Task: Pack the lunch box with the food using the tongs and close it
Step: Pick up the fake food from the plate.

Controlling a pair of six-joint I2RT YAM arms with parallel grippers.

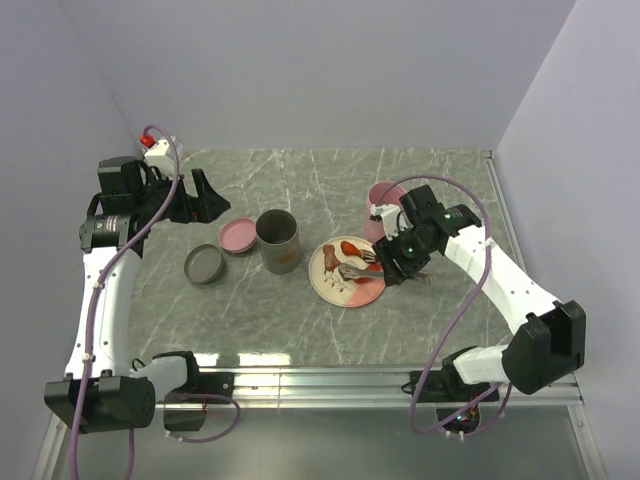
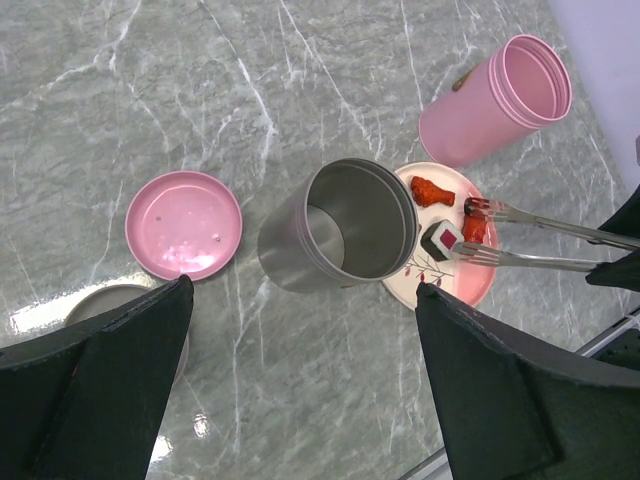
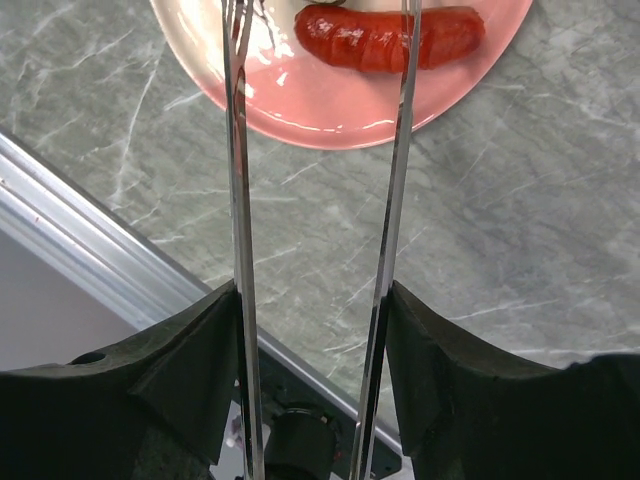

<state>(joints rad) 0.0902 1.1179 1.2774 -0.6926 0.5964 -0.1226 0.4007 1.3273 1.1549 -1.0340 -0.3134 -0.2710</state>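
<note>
My right gripper (image 3: 315, 330) is part open on the tongs (image 3: 238, 200), one finger pressing on each silver arm. The tong tips (image 2: 470, 207) stand apart over the cream-and-pink plate (image 3: 340, 110), on either side of a red sausage (image 3: 385, 38). The plate also holds a red drumstick piece (image 2: 432, 190) and a dark square with a red centre (image 2: 441, 241). The steel lunch box tin (image 2: 345, 225) stands open just left of the plate. High over the back left of the table, my left gripper (image 2: 305, 380) is open and holds nothing.
An open pink tin (image 2: 495, 100) stands behind the plate. A pink lid (image 2: 183, 224) and a grey lid (image 1: 204, 265) lie left of the steel tin. The metal rail (image 3: 100, 240) at the table's near edge runs below the right gripper.
</note>
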